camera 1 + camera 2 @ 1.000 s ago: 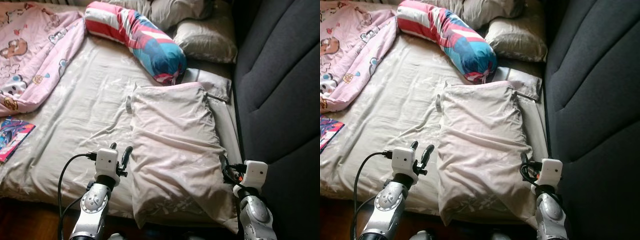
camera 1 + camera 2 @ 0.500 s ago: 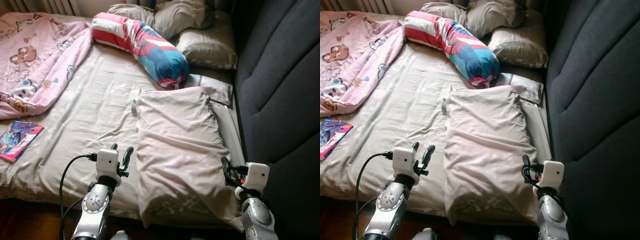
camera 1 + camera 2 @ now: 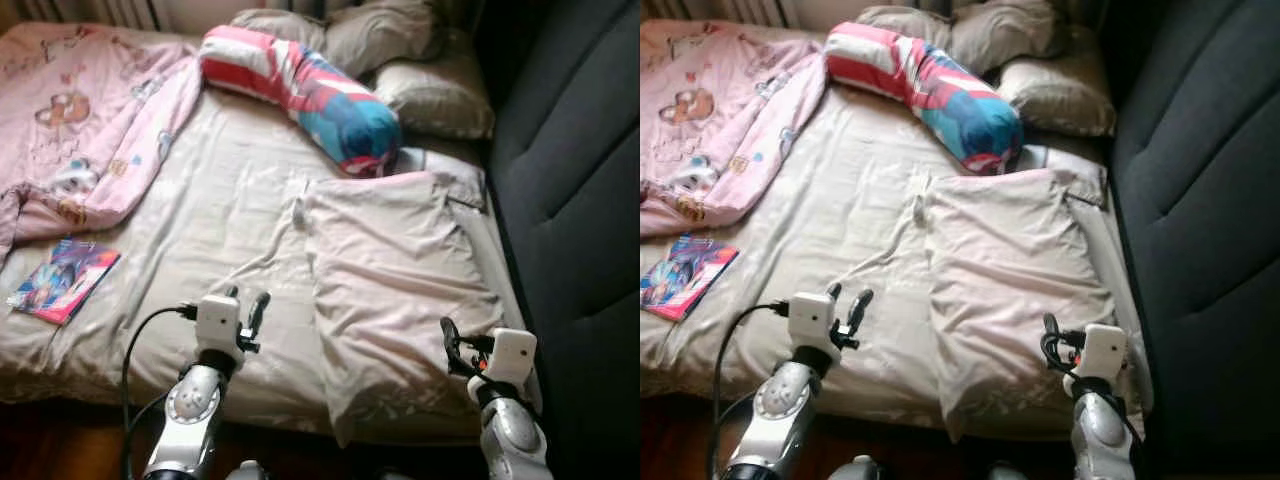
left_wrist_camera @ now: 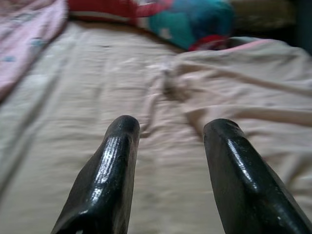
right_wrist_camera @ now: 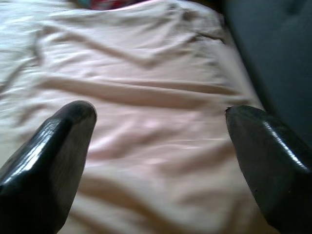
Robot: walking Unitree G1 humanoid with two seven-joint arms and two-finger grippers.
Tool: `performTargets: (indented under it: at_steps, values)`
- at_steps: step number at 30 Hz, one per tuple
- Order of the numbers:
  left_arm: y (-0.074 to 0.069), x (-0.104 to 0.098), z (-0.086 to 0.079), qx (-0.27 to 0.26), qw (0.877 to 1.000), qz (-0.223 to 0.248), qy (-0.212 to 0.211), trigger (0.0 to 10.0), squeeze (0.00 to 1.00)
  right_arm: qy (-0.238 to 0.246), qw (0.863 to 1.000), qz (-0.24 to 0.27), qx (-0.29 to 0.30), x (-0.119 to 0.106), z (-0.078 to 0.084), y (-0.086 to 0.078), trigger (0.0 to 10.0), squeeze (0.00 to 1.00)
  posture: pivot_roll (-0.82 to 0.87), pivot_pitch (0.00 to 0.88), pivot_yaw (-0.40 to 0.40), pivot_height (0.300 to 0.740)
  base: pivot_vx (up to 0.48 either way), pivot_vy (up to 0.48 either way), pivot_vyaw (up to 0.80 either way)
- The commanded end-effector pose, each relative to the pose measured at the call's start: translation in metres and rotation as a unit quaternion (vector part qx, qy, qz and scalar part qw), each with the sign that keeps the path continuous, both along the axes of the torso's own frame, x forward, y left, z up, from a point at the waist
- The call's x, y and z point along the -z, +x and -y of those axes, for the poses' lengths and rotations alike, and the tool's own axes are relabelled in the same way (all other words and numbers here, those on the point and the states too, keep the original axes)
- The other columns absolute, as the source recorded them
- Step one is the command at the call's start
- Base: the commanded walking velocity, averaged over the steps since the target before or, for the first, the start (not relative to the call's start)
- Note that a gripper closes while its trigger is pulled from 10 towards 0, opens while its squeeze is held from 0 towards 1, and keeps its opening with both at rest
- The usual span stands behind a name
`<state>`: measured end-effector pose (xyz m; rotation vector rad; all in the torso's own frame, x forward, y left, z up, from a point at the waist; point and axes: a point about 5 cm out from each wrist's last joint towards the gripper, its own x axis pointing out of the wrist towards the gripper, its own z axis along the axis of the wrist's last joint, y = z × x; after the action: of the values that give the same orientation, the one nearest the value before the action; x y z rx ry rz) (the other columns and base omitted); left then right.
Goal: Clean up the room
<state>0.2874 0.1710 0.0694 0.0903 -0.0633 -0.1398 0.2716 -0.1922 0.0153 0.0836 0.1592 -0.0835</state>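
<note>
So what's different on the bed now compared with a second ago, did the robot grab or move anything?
Nothing on the bed was moved or grabbed. The whole picture slid right, so the robot's head turned: more of the pink blanket and the magazine now show. The left gripper and right gripper stay open and empty, hovering by the near edge. The large pillow and striped bolster lie as before.

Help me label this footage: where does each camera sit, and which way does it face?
Left eye view: on the head, looking down at the bed; both silver arms show, left gripper, right gripper.
Right eye view: same head, same scene, pale pillow between the arms.
Left wrist view: along open jaws over the sheet toward the striped bolster.
Right wrist view: along open jaws over the pale pillow.
Shared: all show that pillow.
</note>
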Motion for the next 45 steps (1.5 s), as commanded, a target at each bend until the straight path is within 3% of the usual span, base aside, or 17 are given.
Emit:
performTargets:
  at_steps: [1, 23, 32, 45]
  values:
    - [-0.0028, 0.0034, 0.0054, 0.007, 1.0, -0.006, -0.001, 10.0, 0.0, -0.003, 1.0, -0.01, 0.011, 0.003, 0.0078, -0.0037, 10.0, 0.0, 0.08, 0.205, -0.07, 0.74, 0.0, 0.0, 0.0]
    - [-0.0028, 0.0024, 0.0068, 0.009, 1.0, -0.001, 0.013, 10.0, 0.0, -0.002, 1.0, -0.012, 0.021, 0.0023, 0.0104, -0.0028, 10.0, 0.0, 0.08, 0.203, -0.07, 0.74, 0.0, -0.011, -0.09]
    - [-0.0021, 0.0026, 0.0073, 0.009, 1.0, -0.001, 0.015, 10.0, 0.0, -0.004, 1.0, -0.008, 0.026, 0.0007, 0.0124, -0.0019, 10.0, 0.0, 0.08, 0.199, -0.068, 0.74, 0.0, -0.26, 0.0]
    - [0.0042, -0.0004, 0.0027, 0.025, 0.999, -0.006, 0.027, 10.0, 0.0, 0.011, 0.998, 0.007, 0.054, -0.0002, 0.0031, -0.0001, 10.0, 0.0, 0.08, 0.167, 0.009, 0.74, 0.0, -0.165, 0.0]
